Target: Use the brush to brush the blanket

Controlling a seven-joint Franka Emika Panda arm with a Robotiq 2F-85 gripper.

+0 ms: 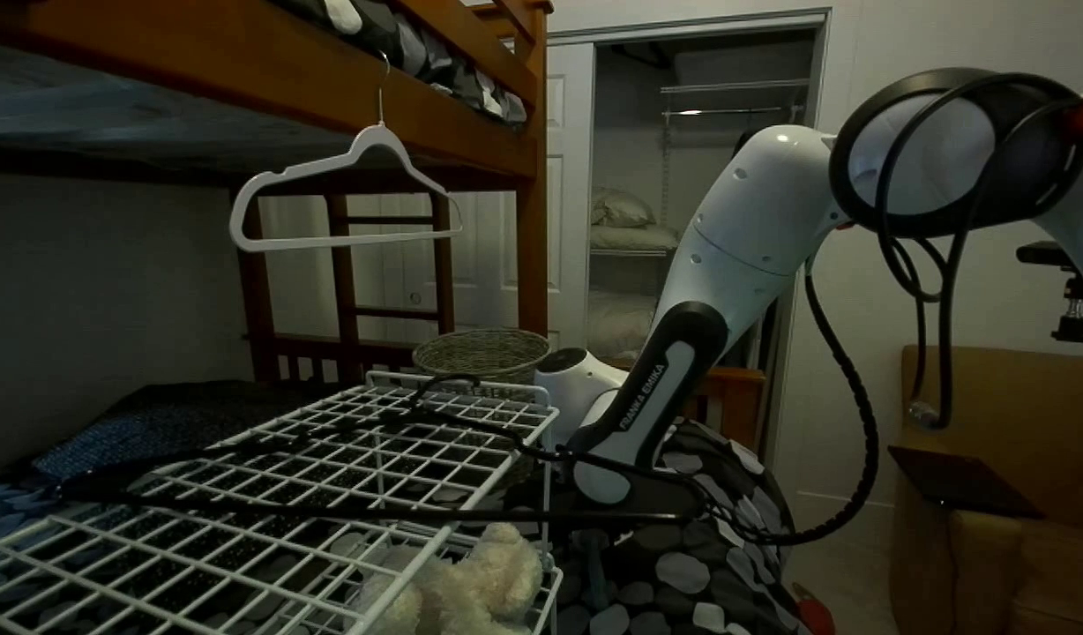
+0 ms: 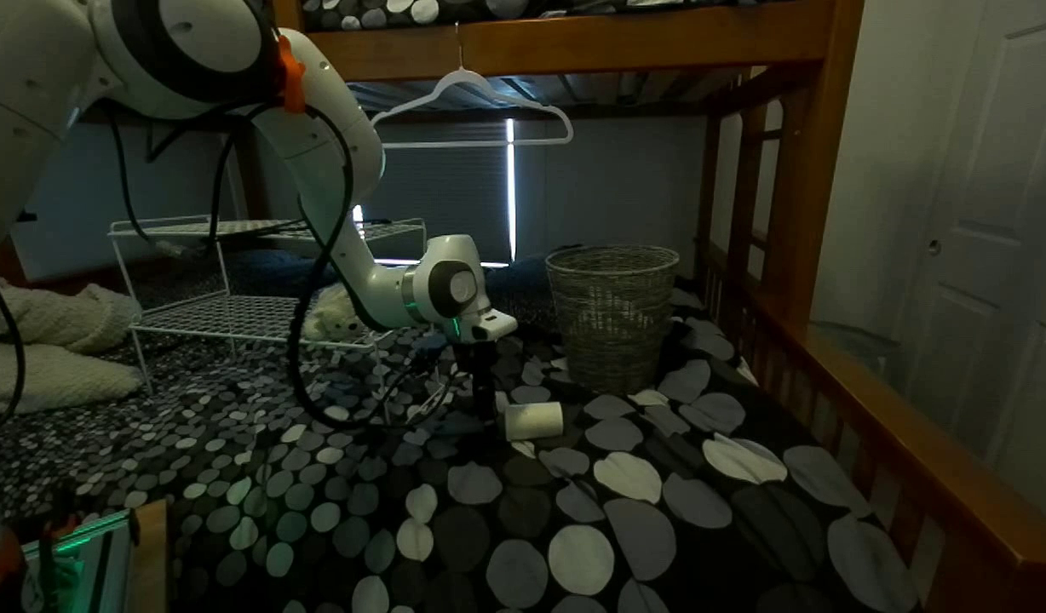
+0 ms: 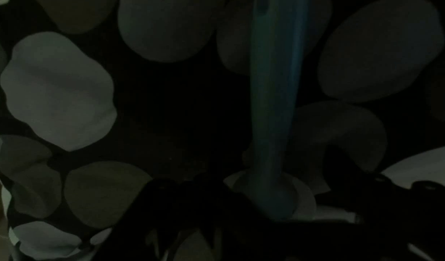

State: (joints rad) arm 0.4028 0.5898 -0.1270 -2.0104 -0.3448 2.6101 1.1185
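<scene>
The brush looks like a roller with a teal handle and a pale cylindrical head point(image 2: 533, 421), lying on the blanket in an exterior view. Its handle point(image 3: 275, 90) runs down the middle of the wrist view; it also shows in an exterior view point(image 1: 597, 569). The blanket point(image 2: 523, 575), black with white and grey dots, lies under everything and fills the wrist view point(image 3: 59, 90). My gripper point(image 2: 485, 415) points straight down beside the roller head. In the dark wrist view, its fingers point(image 3: 277, 174) stand apart, one on each side of the handle; a gap shows on the right.
A wicker basket point(image 2: 612, 323) stands behind the gripper. A white wire rack point(image 2: 233, 315) holds a cream plush toy point(image 2: 336, 315). A white hanger point(image 2: 472, 144) hangs from the upper bunk. A wooden bed rail point(image 2: 915, 477) edges the bed. A cream fluffy lump point(image 2: 63, 375) lies beside the rack.
</scene>
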